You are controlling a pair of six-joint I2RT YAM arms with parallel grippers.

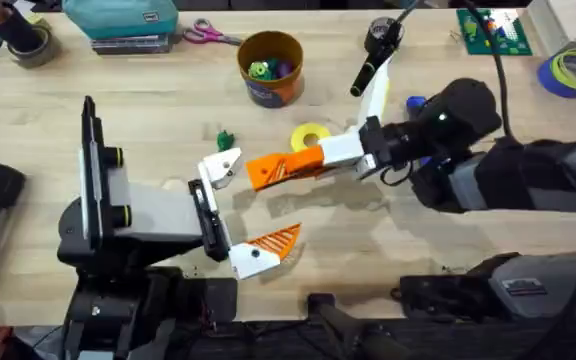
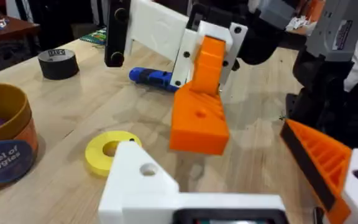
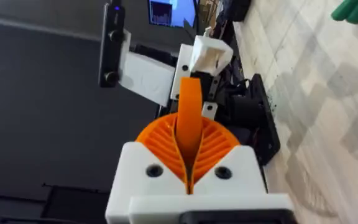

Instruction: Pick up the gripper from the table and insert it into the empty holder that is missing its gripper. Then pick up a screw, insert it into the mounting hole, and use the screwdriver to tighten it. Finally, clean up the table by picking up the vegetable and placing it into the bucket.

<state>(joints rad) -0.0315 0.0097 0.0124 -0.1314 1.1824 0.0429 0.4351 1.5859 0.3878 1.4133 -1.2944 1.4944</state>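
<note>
My right gripper (image 1: 313, 160) is shut on the orange ribbed gripper (image 1: 278, 168), holding it level above the table's middle. In the right wrist view its pads (image 3: 213, 146) pinch the gripper (image 3: 189, 118), which points at the empty white holder (image 3: 209, 53). My left gripper (image 1: 243, 210) is open: one jaw is the bare holder (image 1: 223, 167), the other carries an orange pad (image 1: 278, 240). The gripper (image 2: 197, 112) hangs just beyond the holder (image 2: 138, 180). The green vegetable (image 1: 225, 138) lies behind the holder. The bucket (image 1: 270, 65) stands farther back. The blue screwdriver (image 2: 151, 76) lies behind the right gripper.
A yellow ring (image 1: 310, 135) lies next to the right gripper. A black tape roll (image 1: 383, 30), scissors (image 1: 208, 35), a teal case (image 1: 123, 15), a green board (image 1: 493, 30) and a blue tape roll (image 1: 573, 70) line the back edge.
</note>
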